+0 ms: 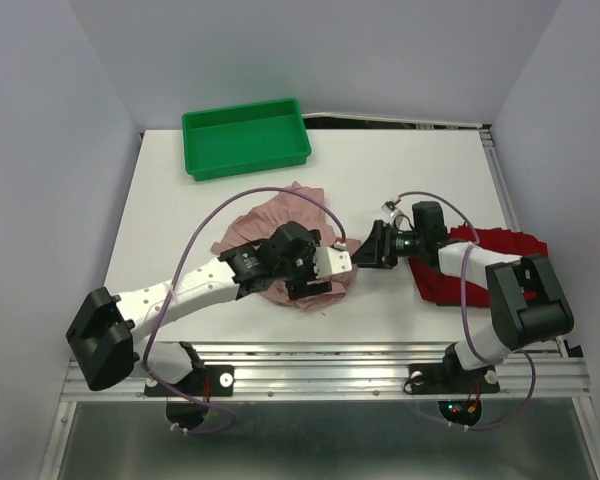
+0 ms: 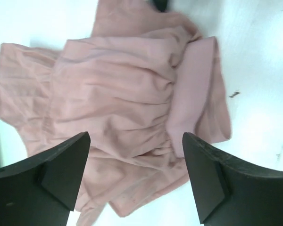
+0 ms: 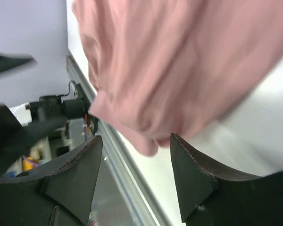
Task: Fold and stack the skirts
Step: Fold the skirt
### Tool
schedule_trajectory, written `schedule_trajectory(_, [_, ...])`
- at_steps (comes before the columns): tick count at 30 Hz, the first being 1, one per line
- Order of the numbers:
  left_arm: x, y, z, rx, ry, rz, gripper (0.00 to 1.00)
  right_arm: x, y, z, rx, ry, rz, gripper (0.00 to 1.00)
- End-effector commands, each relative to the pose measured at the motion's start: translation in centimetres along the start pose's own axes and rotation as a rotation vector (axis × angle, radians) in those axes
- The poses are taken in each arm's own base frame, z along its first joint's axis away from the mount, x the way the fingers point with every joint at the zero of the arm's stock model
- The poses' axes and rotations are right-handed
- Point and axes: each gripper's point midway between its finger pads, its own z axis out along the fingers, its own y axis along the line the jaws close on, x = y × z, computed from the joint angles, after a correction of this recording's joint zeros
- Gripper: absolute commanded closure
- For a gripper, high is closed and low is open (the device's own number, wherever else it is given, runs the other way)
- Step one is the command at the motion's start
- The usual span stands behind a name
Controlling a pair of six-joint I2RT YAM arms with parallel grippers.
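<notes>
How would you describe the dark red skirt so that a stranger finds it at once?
On the white table, look to the right side, far from the green tray at the far left corner. There the dark red skirt lies bunched, partly under the right arm. Unlike the pink skirt in the middle, it is plain deep red.

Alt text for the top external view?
The left gripper and right gripper, both open, meet at a crumpled pink skirt on the white table. A dark red skirt lies under the right arm; a green tray sits at the far edge.
</notes>
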Motion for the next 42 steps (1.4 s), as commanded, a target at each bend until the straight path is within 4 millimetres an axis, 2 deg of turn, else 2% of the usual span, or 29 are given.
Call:
schedule_trajectory(1, [1.4,-2.9,-0.2,-0.02,0.083,-0.035,0.08,-6.3,2.8,0.2,-0.002,-0.121,-0.248,0.38])
schedule_trajectory(2, [1.7,-2.8,-0.1,-0.068,0.097,-0.056,0.08,-8.1,3.9,0.1,-0.006,-0.143,-0.288,0.39])
schedule_trajectory(4, [2.6,-3.6,0.3,-0.086,0.118,-0.054,0.08,-9.8,4.5,0.4,-0.01,-0.155,-0.314,0.42])
schedule_trajectory(5, [2.4,-4.3,0.4,-0.085,0.114,-0.026,0.07,-10.3,4.1,1.0,-0.009,-0.147,-0.305,0.43])
schedule_trajectory(6, [2.3,-4.3,0.6,-0.109,0.115,-0.001,0.07,-11.7,5.1,1.1,-0.032,-0.161,-0.329,0.44])
schedule_trajectory(9, [1.4,-5.6,1.0,-0.126,0.103,0.084,0.06,-13.0,5.2,2.4,-0.067,-0.156,-0.315,0.5])
schedule_trajectory(10, [1.2,-5.8,1.2,-0.13,0.108,0.1,0.06,-13.8,5.8,2.5,-0.085,-0.167,-0.314,0.5])
schedule_trajectory(16, [2.2,-7.5,3.9,-0.189,0.233,0.179,0.04,-13.1,7.8,6.0,-0.163,-0.131,-0.356,0.51])
schedule_trajectory(17, [2.9,-7.9,4.5,-0.177,0.262,0.188,0.04,-13.2,8.0,6.7,-0.171,-0.129,-0.371,0.51])
schedule_trajectory(20, [4.0,-8.5,5.4,-0.167,0.301,0.187,0.04,-13.7,8.4,7.4,-0.182,-0.132,-0.39,0.51])
schedule_trajectory(23, [4.6,-8.0,6.5,-0.214,0.328,0.213,0.04,-14.7,9.4,8.7,-0.201,-0.141,-0.442,0.52])
schedule_trajectory(24, [4.7,-7.8,6.7,-0.23,0.334,0.218,0.05,-14.1,9.2,9.4,-0.201,-0.123,-0.442,0.52])
schedule_trajectory(25, [4.4,-7.5,6.9,-0.246,0.334,0.222,0.06,-14.4,9.6,9.9,-0.204,-0.129,-0.457,0.52])
schedule_trajectory(27, [4.7,-7.3,7.5,-0.262,0.354,0.248,0.15,-14.3,9.2,11.1,-0.206,-0.116,-0.473,0.52])
schedule_trajectory(29, [4.5,-7.4,7.8,-0.258,0.356,0.255,0.3,-14.2,9.0,12.7,-0.213,-0.099,-0.505,0.52])
schedule_trajectory(30, [4.3,-7.5,7.9,-0.249,0.352,0.25,0.35,-14.9,9.1,13.1,-0.213,-0.109,-0.523,0.53])
schedule_trajectory(31, [4.4,-7.7,7.9,-0.24,0.354,0.25,0.41,-14.7,8.2,13.5,-0.205,-0.097,-0.522,0.53])
schedule_trajectory(32, [4.4,-7.9,7.8,-0.219,0.357,0.248,0.54,-14.5,7.5,14.6,-0.202,-0.08,-0.544,0.53])
schedule_trajectory(34, [4.1,-8.2,7.5,-0.196,0.348,0.236,0.66,-14.1,6.8,15.6,-0.198,-0.053,-0.563,0.53])
schedule_trajectory(35, [3.9,-8.5,7.1,-0.163,0.33,0.227,0.76,-13.6,6.2,16.4,-0.195,-0.032,-0.589,0.51])
schedule_trajectory(38, [3.8,-8.6,6.4,-0.149,0.302,0.228,0.9,-13.0,4.7,17.3,-0.174,-0.012,-0.633,0.51])
schedule_trajectory(39, [3.2,-8.4,5.9,-0.155,0.276,0.22,1.0,-12.5,3.8,17.4,-0.155,0.005,-0.622,0.51])
schedule_trajectory(42, [2.4,-8.0,4.6,-0.151,0.23,0.201,1.0,-10.1,1.5,17.4,-0.113,0.062,-0.621,0.54])
